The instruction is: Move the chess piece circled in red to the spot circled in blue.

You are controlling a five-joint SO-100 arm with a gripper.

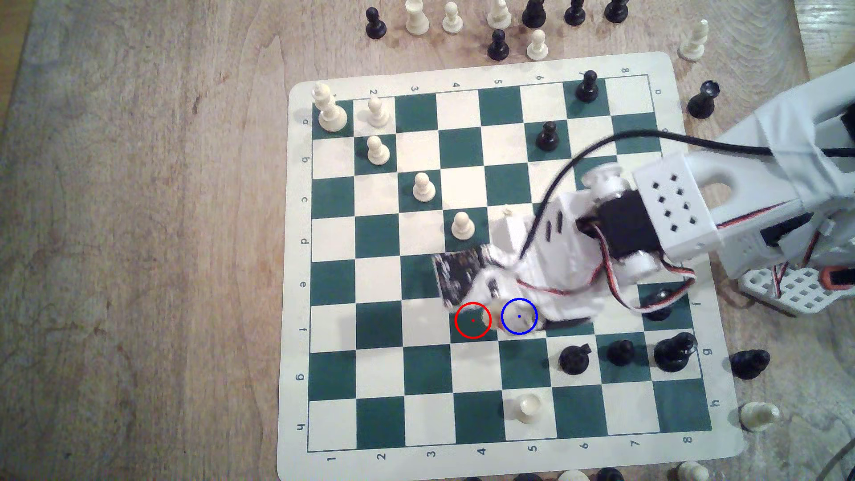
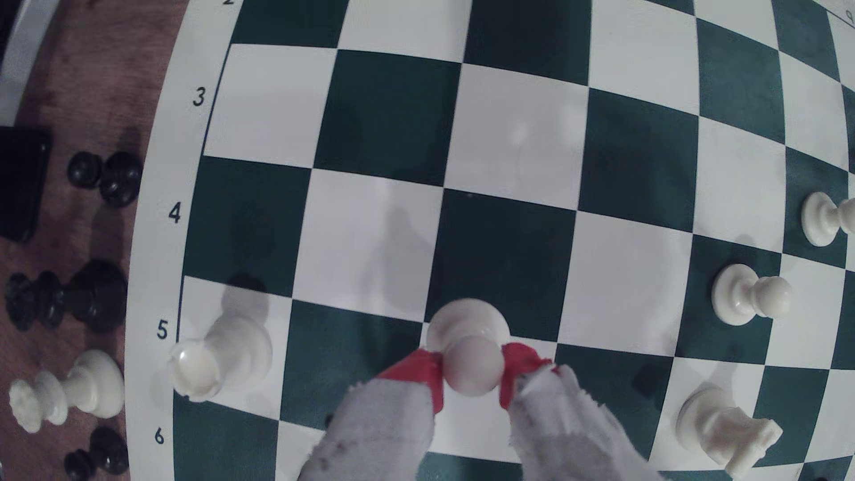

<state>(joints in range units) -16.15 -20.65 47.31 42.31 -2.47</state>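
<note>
While the gripper (image 2: 471,370) pinches the cream pawn (image 2: 468,342) by its ball head between red-tipped fingers (image 2: 418,370), the pawn sits between the red ring and the blue-ringed square (image 1: 519,316), which lies just toward the exterior view's right.

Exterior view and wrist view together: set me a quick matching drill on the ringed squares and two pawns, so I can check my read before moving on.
Things:
1. cream pawn
2. blue-ringed square
3. red-ringed square
4. black pawn

States:
A. dark green, row f, column 4
B. head pinched between the red tips of the hand
C. cream-white, row f, column 5
D. standing in row a, column 7

Pairs: 1-B, 2-C, 3-A, 4-D
</note>
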